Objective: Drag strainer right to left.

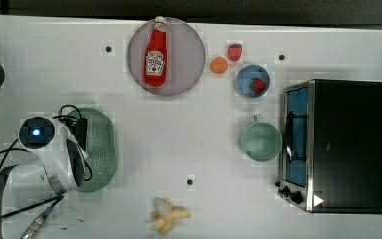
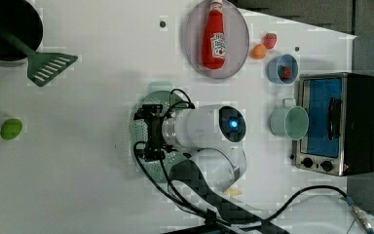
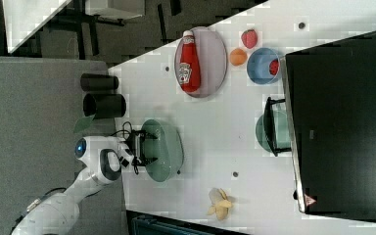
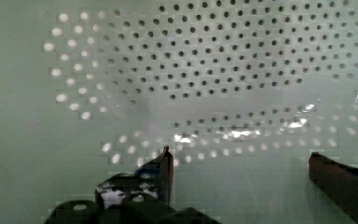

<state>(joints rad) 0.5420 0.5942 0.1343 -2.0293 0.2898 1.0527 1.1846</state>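
Now the strainer [image 1: 102, 149] lies near the table's [image 1: 179, 129] edge on the top view's left, roughly midway along that edge, with the robot's white arm [image 1: 49, 154] reaching over it from that side. In the wrist view the gripper [image 4: 240, 161] sits low inside the strainer's bowl, its two dark fingers [image 4: 165, 168] spread wide apart with only the perforated green floor between them; it holds nothing.

Toward the far edge, top view's upper middle, a ketchup bottle [image 1: 156, 52] lies on a grey plate [image 1: 191, 50]. Just beside the plate are an orange fruit [image 1: 219, 64], a strawberry [image 1: 234, 51] and a blue bowl [image 1: 248, 74] with another strawberry in it. A toaster oven [image 1: 338, 144] fills the table's right end in the top view, and a mint-green mug [image 1: 261, 141] stands just beside its door. A peeled banana [image 1: 168, 215] lies near the bottom edge in the top view.
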